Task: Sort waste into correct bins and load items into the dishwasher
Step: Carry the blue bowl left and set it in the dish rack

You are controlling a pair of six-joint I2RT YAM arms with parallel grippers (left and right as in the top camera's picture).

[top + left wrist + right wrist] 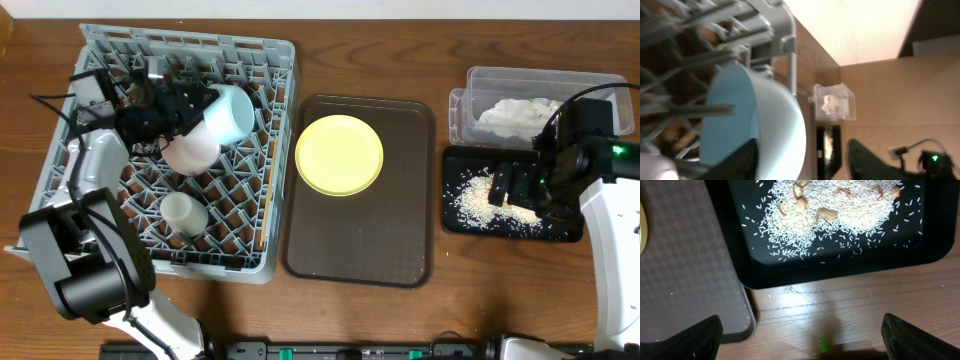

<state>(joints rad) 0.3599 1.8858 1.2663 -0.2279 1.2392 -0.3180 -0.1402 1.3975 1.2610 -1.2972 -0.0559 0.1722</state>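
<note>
**Blue bowl goes into the rack as the plate waits its turn**

The left gripper reaches over the far left part of the grey dish rack. Its fingers stand apart on either side of the wall of the light-blue bowl, and the wrist view shows a clear gap on the outer side, so nothing looks pinched. The bowl lies tipped on its side among the pegs, mouth towards the arm, touching the white bowl just nearer the camera. The step appears to be seating this bowl. It would go best if the open fingers backed straight off along the rim before any lift, so that neither one hooks the bowl out or knocks the white bowl beside it.

At the right, the right gripper hangs wide open and empty over the near edge of the black tray, which holds the rice grains and a few brown nut-like bits. The clear tub just beyond holds the crumpled napkin. The pale-yellow plate sits on the brown serving tray between rack and bins, not yet loaded. What look like the chopsticks lie along the rack's right side.

The table is dark grained wood, with a few stray grains on it and on the brown tray. Little of the room shows beyond a bright, pale surface past the table.
</note>
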